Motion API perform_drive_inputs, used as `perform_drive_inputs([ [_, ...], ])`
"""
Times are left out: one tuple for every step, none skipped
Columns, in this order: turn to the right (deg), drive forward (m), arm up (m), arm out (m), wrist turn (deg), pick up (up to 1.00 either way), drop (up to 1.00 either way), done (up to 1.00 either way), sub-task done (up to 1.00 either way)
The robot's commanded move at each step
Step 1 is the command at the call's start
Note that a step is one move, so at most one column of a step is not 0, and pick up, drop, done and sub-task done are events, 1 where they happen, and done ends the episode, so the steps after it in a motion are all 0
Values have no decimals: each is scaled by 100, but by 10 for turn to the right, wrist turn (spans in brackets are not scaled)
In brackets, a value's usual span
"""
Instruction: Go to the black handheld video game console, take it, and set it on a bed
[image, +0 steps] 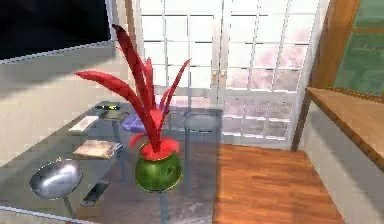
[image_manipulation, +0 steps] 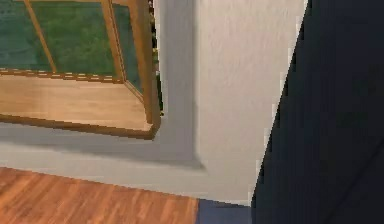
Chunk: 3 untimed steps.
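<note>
Forward view, one plant (image: 152, 110), one bowl (image: 55, 179)

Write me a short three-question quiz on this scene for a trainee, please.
1. True or false: the plant has red leaves and stands in a round green pot.
2. What lies at the near left end of the glass table in the forward view? A) a metal bowl B) a kettle C) a shoe
3. Fill in: the floor to the right of the table is made of ____.

Key: 1 true; 2 A; 3 wood.
</note>
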Motion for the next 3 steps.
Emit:
perform_drive_inputs([
  [-450, 0, 0, 0, 0, 0, 0, 0, 0],
  [-450, 0, 0, 0, 0, 0, 0, 0, 0],
  [-300, 0, 0, 0, 0, 0, 0, 0, 0],
])
